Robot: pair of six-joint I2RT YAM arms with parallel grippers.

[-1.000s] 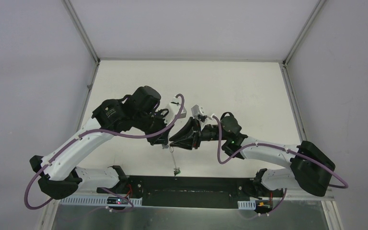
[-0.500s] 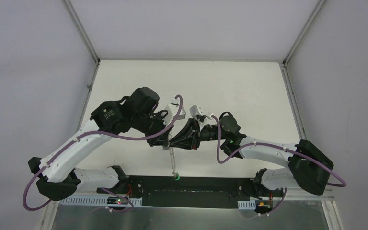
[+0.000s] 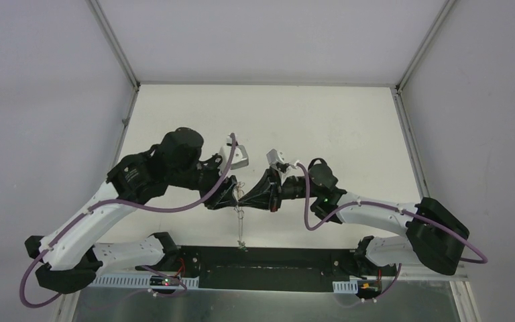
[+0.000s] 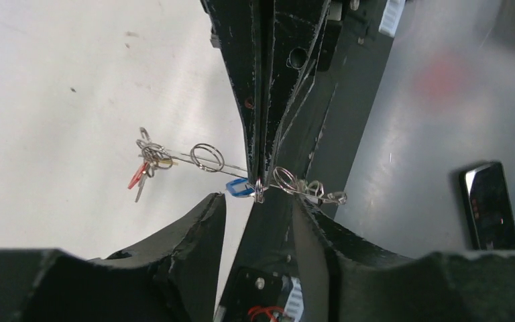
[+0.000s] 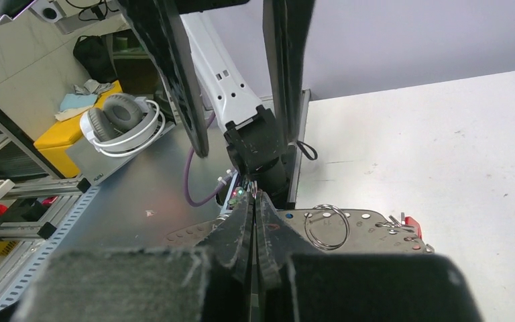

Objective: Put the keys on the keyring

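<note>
The overhead view is bright, flat and even. The white table (image 3: 322,121) carries only faint, soft-edged shadows beneath the left arm (image 3: 100,215), with no glare. At centre the keyring (image 3: 240,225) is a hair-thin line, barely resolved.

In the left wrist view the table at upper left is nearly washed out. The keyring's wire is crisp at centre, but the left gripper (image 4: 256,201) along the bottom edge is a dark, soft mass. A blurred reddish smear lies on the grey metal sheet (image 4: 409,134) at upper right.

In the right wrist view the right gripper (image 5: 253,201) at the bottom is black and blurred — the background is sharper.
</note>
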